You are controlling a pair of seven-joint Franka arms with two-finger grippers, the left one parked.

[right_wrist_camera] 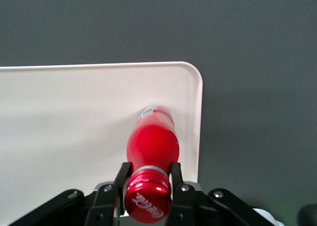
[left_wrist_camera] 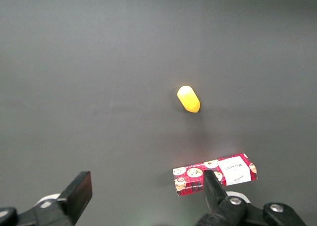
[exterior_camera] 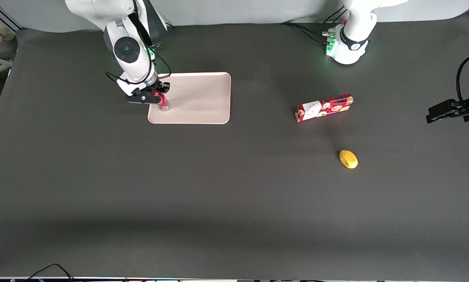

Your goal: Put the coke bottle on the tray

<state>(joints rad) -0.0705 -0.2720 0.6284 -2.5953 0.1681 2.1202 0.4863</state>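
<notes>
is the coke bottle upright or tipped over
Upright: the coke bottle stands base-down on the tray, the hand shut around its neck.

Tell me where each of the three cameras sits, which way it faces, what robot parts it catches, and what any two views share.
Front view: high, facing down at the table; shows both arms, gripper holding the coke bottle over the tray.
Right wrist view: on the working arm, facing down past its fingers at the coke bottle and tray.
Left wrist view: on the parked arm, facing the table.
Shared with front: cookie box, lemon.
</notes>
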